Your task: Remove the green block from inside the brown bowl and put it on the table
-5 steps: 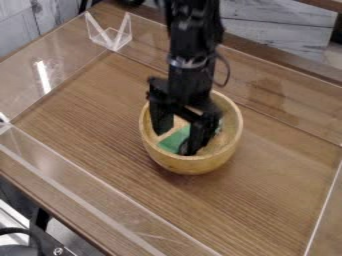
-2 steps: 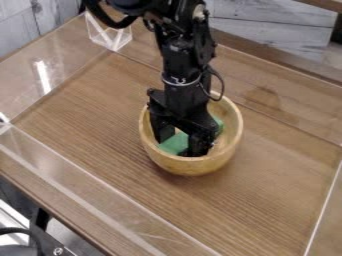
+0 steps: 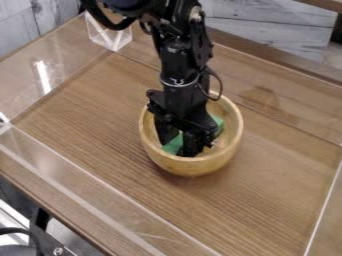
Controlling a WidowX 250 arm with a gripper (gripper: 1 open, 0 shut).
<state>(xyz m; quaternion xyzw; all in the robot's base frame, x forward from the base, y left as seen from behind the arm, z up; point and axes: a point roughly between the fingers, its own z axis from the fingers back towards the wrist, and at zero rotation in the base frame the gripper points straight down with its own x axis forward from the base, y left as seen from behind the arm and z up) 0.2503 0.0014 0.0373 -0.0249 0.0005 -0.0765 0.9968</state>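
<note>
Bright green block, plain, partly hidden inside the bowl; the gripper is closed, its hold unclear. No writing is legible.

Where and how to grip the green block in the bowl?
Probably by its long sides near mid-length, from above: the green block lies low inside the brown bowl, whose raised wall rings it and blocks a sideways approach. The black gripper is already down over it from above and hides much of it, so its exact angle can't be told.
</note>
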